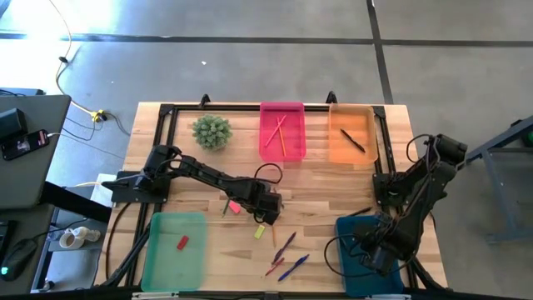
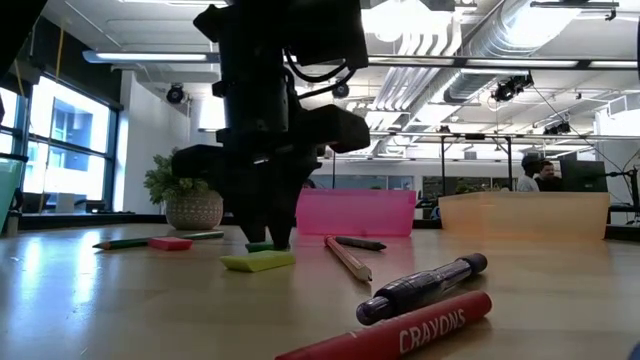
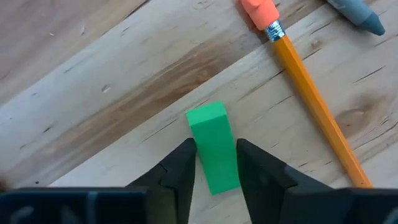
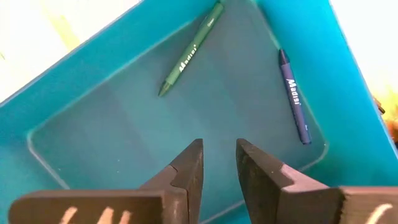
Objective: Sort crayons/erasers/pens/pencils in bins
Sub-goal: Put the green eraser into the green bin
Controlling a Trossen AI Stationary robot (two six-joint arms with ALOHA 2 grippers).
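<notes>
A green eraser (image 3: 211,134) lies on the wooden table near its middle, and my left gripper (image 1: 268,215) stands over it, closing on it. A yellow eraser (image 2: 258,261) and a red eraser (image 2: 170,243) lie close by. Another red eraser (image 1: 182,242) sits in the light green bin (image 1: 158,262). The pink bin (image 1: 293,117) holds pencils (image 1: 279,133). My right gripper (image 4: 217,146) hangs open over the teal bin (image 4: 81,87), which holds a green pen (image 4: 189,53) and a blue pen (image 4: 293,96). My left gripper is about to pinch the green eraser by its two long sides (image 3: 200,163) between its two fingers, toward one end of the block. The fingers point down from above and lie across the eraser. The eraser lies flat on the table.
An orange pencil (image 3: 311,93) and a grey crayon (image 3: 357,12) lie beside the green eraser. Pens and crayons (image 1: 285,257) lie near the table's front edge. The orange bin (image 1: 337,146) holds a black pen (image 1: 353,139). A potted plant (image 1: 211,131) stands at the far left.
</notes>
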